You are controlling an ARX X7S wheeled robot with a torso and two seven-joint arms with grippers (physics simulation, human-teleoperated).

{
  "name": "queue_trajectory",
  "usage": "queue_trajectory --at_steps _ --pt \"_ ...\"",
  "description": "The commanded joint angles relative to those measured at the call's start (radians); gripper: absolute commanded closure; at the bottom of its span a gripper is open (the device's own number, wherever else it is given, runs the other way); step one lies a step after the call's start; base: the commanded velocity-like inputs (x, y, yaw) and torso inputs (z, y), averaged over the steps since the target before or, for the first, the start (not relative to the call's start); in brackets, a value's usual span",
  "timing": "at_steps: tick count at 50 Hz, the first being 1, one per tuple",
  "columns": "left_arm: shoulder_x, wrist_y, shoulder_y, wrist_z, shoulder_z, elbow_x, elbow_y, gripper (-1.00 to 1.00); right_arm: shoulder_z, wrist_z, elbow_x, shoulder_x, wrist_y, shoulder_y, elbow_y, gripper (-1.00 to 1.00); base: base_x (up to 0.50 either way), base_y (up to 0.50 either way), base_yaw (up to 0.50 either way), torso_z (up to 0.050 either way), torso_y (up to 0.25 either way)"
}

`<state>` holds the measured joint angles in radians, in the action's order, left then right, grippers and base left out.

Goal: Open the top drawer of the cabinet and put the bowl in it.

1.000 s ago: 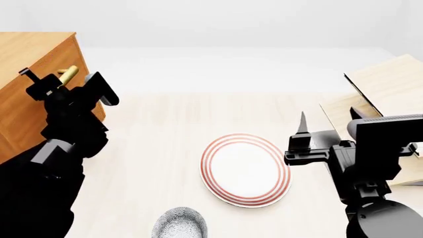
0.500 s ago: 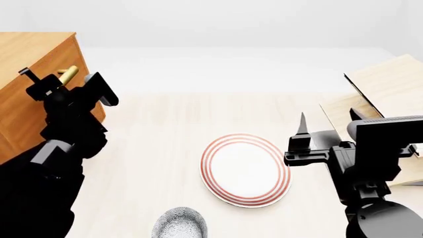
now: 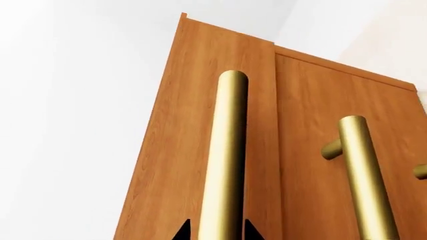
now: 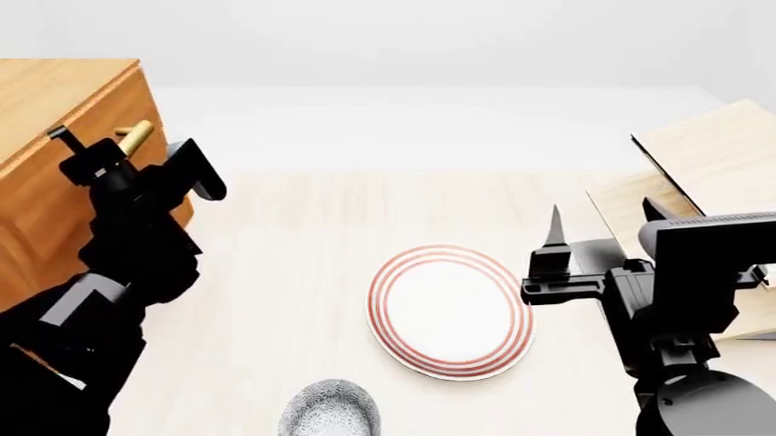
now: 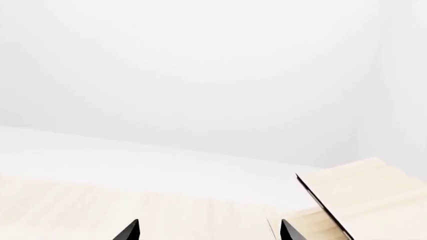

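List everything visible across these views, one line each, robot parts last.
cabinet: one, orange-brown wood, far left of the head view.
top drawer: one, orange-brown front, its brass handle between the left tool's tips.
second brass handle: one, on the neighbouring drawer front.
plate: one, white with red rings, table centre.
bowl: one, white with blue-grey speckles, near table edge, partly cut off.
shelf rack: one, pale wood, far right.
table: one, pale wood.
left tool: black, at the top drawer's handle.
right tool: black, open, empty, over the table.
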<state>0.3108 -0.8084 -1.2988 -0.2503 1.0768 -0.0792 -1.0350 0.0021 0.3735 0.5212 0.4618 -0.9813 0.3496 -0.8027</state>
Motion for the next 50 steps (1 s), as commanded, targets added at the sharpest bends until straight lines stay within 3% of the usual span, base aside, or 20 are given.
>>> queue_trajectory --at_steps 1,50 --pt "-0.03 -0.003 0.035 0.058 -0.021 0.062 0.177 1.0 0.023 -0.026 -0.013 -0.018 0.006 -0.001 0.005 -1.0 0.01 0.0 -0.01 0.0 0.0" --pt "0.012 -0.169 0.131 0.09 0.061 0.037 0.654 1.0 0.034 -0.02 0.008 -0.01 0.029 -0.014 0.012 -1.0 0.0 0.0 -0.01 0.0 0.0"
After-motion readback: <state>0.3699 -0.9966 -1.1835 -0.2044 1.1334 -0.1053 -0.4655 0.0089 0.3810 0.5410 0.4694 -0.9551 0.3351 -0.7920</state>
